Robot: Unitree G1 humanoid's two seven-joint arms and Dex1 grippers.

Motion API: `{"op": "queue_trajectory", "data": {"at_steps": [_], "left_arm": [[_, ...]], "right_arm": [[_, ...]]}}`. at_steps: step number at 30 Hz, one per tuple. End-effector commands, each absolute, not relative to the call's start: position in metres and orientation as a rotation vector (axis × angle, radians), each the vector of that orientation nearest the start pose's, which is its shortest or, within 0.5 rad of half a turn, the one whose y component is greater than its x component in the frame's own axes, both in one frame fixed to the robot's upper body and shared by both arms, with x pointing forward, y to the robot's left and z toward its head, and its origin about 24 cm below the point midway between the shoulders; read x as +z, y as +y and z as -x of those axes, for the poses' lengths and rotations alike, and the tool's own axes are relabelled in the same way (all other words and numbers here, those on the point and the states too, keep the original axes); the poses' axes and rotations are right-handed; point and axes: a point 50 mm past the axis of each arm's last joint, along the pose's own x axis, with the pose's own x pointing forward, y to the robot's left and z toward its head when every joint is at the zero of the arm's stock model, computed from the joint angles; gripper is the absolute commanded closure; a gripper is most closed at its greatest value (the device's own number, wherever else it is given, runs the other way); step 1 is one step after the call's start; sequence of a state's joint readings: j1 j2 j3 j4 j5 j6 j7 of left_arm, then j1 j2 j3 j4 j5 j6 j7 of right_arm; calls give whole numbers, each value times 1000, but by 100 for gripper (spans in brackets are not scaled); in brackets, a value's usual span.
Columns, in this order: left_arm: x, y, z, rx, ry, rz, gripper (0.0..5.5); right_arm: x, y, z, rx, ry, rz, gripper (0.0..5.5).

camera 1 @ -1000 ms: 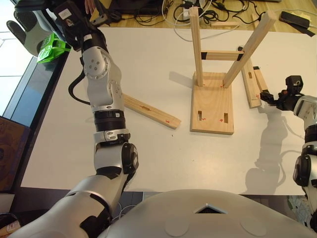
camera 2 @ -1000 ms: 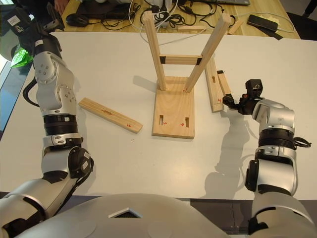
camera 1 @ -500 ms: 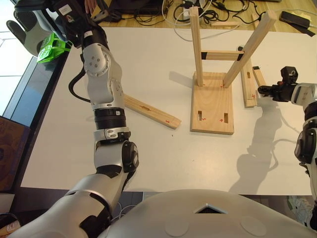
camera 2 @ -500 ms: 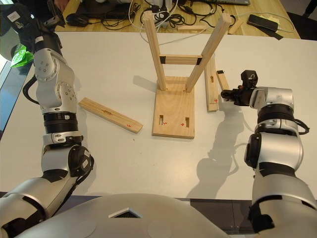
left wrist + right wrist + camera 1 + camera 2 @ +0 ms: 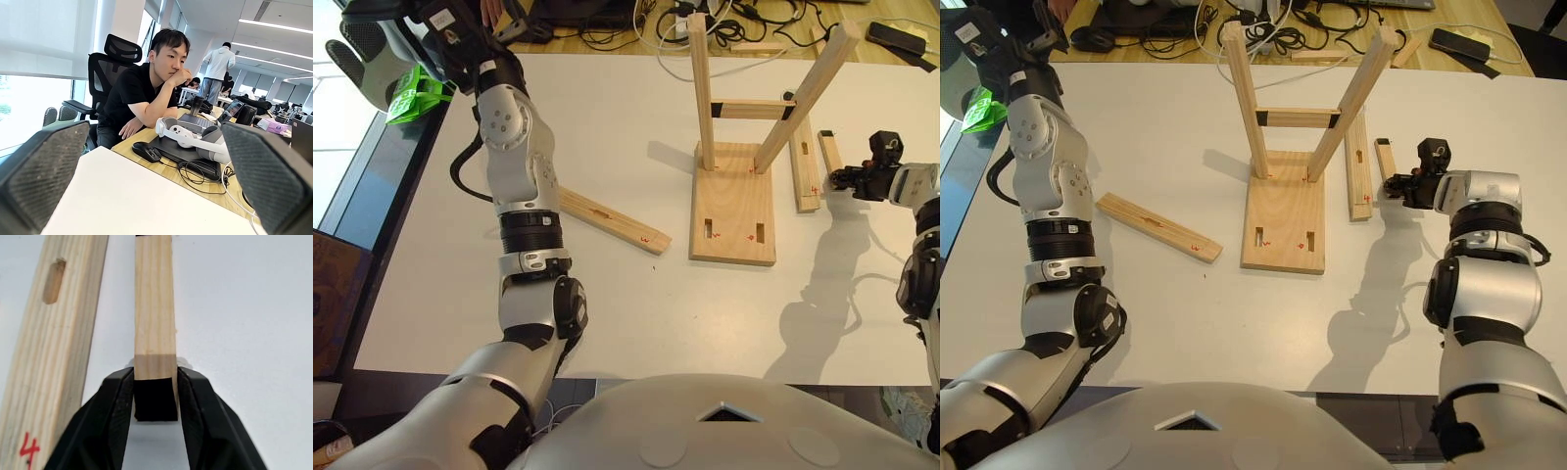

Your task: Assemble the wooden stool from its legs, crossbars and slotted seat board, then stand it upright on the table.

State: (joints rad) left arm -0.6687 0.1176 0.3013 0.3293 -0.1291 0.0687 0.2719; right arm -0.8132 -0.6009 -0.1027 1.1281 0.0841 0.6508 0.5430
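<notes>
Halfway with two legs and a crossbar up on the seat, pinching the spare crossbar in the right hand, left hand spread, two loose legs to go.

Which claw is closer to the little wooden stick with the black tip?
Right. The right claw is clamped on the short crossbar at its black end. The left claw is open, up by the table's far left corner, far from it.
</notes>
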Motion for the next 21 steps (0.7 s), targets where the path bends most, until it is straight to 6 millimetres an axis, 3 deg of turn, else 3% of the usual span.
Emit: {"op": "queue_trajectory", "data": {"at_steps": [1,4,7,10,12,14,16,21], "left_arm": [[165,206,-361,388,-263,180,56],[166,216,-357,409,-270,175,56],[186,221,-359,377,-340,193,56],[224,212,-363,268,-452,216,56],[245,189,-365,144,-513,243,56],[254,164,-366,-33,-451,399,56],[256,141,-363,-230,-365,588,56],[253,111,-336,-633,-271,784,56]], "right_arm": [[83,-326,-335,-64,735,-81,418],[121,-324,-339,-110,476,-17,418],[177,-301,-336,-80,75,110,418],[232,-269,-326,7,-267,189,418],[260,-234,-319,160,-423,251,418],[274,-199,-313,342,-496,277,418],[275,-168,-307,536,-500,281,419],[276,-141,-302,713,-509,274,419]]}}
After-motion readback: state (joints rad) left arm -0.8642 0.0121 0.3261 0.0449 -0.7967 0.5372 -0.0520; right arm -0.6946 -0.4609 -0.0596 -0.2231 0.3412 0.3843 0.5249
